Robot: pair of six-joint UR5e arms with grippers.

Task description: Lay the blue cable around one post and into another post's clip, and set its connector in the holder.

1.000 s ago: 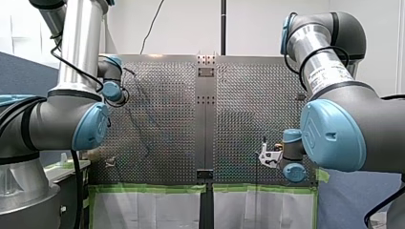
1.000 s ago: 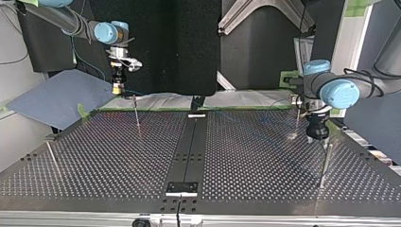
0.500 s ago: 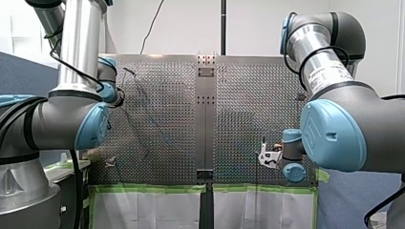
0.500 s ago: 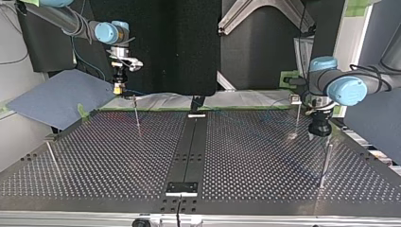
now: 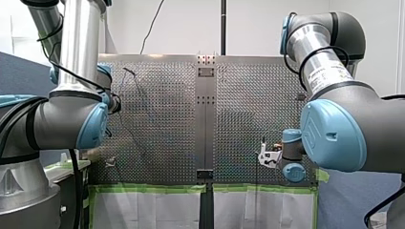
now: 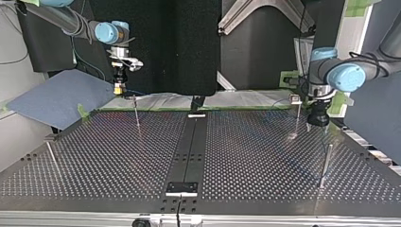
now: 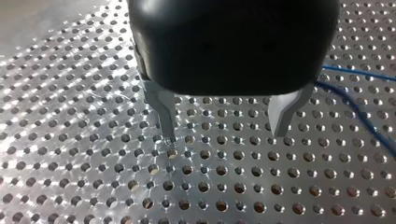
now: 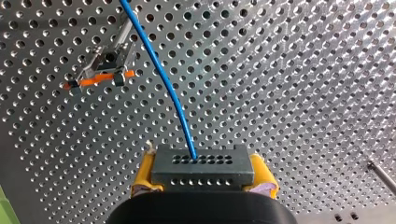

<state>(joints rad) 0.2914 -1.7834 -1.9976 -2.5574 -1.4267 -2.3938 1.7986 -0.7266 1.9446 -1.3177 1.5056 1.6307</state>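
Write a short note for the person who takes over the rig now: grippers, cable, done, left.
Left gripper: open, empty, over the table; cable lies beside it.
Right gripper: shut on the connector; cable leaves it and runs past a clip post, apart from it.
Done: connector gripped. Whether the cable goes round a post cannot be told.
Left: cable into the clip, connector into the holder, which I cannot pick out.

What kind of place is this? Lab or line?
Likely a robotics lab test cell: my left arm and my right arm over a perforated table with posts, green tape on its edge, a blue cable with its connector in my right gripper.
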